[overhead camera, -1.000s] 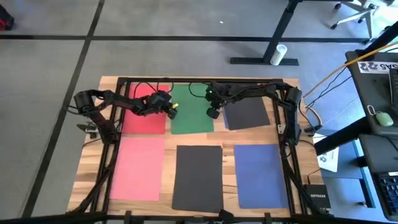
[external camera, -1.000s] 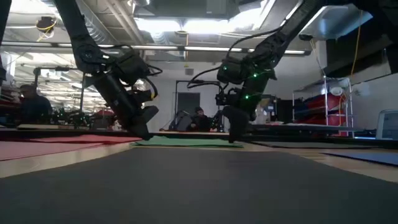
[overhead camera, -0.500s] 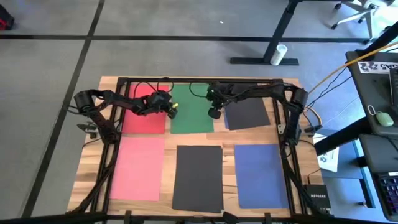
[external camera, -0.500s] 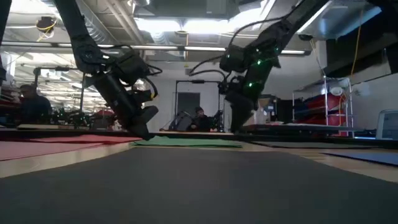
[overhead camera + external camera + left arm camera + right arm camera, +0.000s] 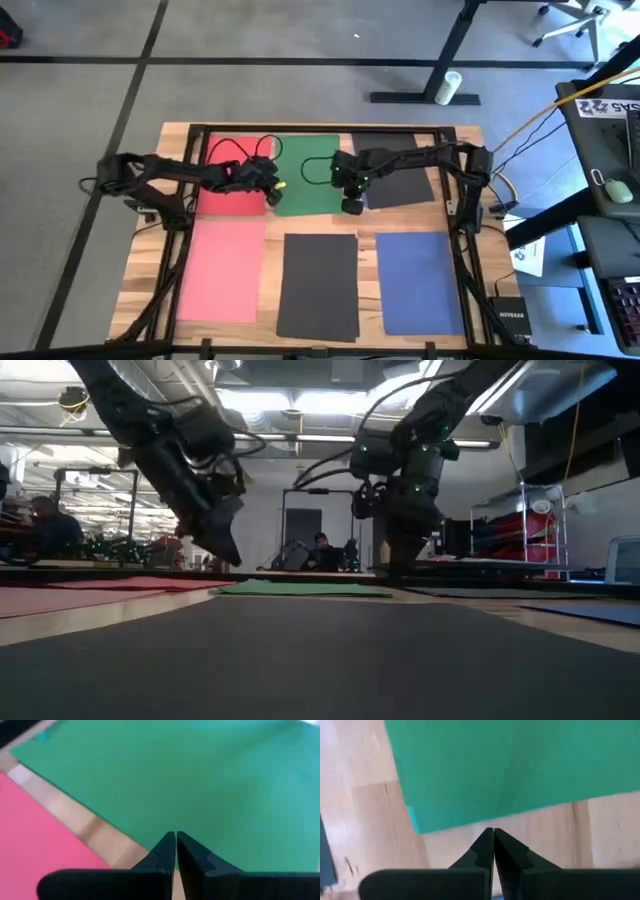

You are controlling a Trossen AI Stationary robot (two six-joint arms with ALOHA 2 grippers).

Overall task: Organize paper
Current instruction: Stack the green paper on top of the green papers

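six coloured sheets laid flat in two rows on the wooden table (image 5: 145,262): red paper (image 5: 228,198), green paper (image 5: 310,165) and dark grey paper (image 5: 405,178) behind, pink paper (image 5: 222,270), second grey sheet (image 5: 318,285) and blue paper (image 5: 420,282) in front. left gripper (image 5: 272,194) hovering at green's near left corner, fingers together. right gripper (image 5: 352,207) over bare wood just off its near right corner, fingers closed on nothing
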